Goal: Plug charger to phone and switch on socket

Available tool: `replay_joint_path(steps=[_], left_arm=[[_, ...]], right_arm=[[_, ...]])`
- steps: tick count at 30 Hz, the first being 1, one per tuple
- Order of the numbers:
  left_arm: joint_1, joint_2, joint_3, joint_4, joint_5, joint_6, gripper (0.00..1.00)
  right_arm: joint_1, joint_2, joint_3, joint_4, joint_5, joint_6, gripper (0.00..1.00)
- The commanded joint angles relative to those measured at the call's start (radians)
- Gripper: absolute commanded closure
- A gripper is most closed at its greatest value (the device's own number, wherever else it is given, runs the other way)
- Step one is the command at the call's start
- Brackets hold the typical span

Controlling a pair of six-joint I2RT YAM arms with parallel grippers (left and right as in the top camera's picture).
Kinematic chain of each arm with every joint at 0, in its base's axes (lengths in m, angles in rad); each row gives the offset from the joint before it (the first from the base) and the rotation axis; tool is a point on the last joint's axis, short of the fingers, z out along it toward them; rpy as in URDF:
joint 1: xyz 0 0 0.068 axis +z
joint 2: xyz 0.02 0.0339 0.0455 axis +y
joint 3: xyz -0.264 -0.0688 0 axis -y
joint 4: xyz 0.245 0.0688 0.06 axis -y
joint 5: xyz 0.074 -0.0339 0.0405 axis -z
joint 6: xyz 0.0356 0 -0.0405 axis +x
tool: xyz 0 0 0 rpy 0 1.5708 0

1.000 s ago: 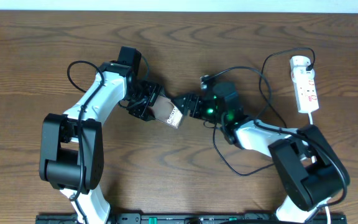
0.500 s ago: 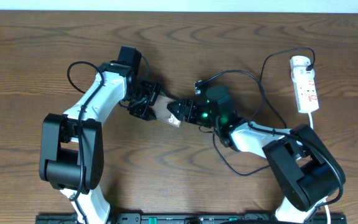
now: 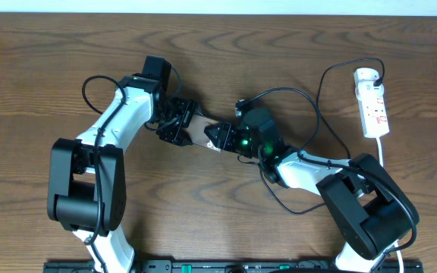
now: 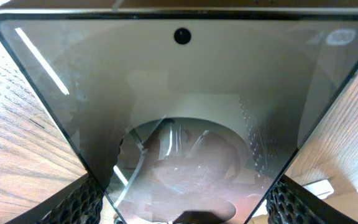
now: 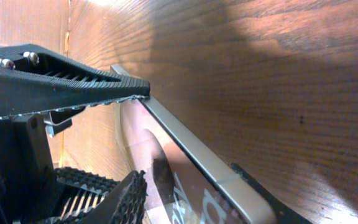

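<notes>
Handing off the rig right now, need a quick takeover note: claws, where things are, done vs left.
Left claw: shut on the phone at mid-table, screen facing its wrist camera.
Right claw: at the phone's other end; open or shut unreadable, connector tip not visible.
Charger: cable loops over the right side; plug end at the socket.
Done: phone gripped, claws brought together.
Left: grip the phone with the right claw, then let go with the left; switch state unreadable.
</notes>
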Motion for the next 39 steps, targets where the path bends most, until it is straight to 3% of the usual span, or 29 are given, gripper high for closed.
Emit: replay_joint_path(steps=[1,10,18,24,27,31,39], left_arm=[[-0.003,-0.021,0.005,-0.005,0.043,-0.001,0.93],[-0.007,-0.021,0.005,-0.005,0.043,-0.001,0.93],[-0.008,-0.021,0.005,-0.005,0.043,0.003,0.93],[-0.008,-0.021,0.005,-0.005,0.043,0.007,0.93],[-0.008,-0.021,0.005,-0.005,0.043,0.011,0.93],[-0.006,-0.021,0.005,0.003,0.043,0.078,0.93],[0.009,-0.021,0.005,0.071,0.048,0.340,0.92]], right_arm=[[0.031,0.009,0.012,0.017,0.035,-0.001,0.61],[0.073,0.029,0.012,0.069,0.090,0.000,0.65],[0.074,0.047,0.013,0.097,0.089,0.021,0.90],[0.061,0.047,0.013,0.102,0.089,0.021,0.99],[0.035,0.047,0.013,0.119,0.075,0.021,0.99],[-0.031,0.038,0.013,0.185,0.020,0.021,0.99],[-0.145,-0.061,0.013,0.196,0.022,0.038,0.99]])
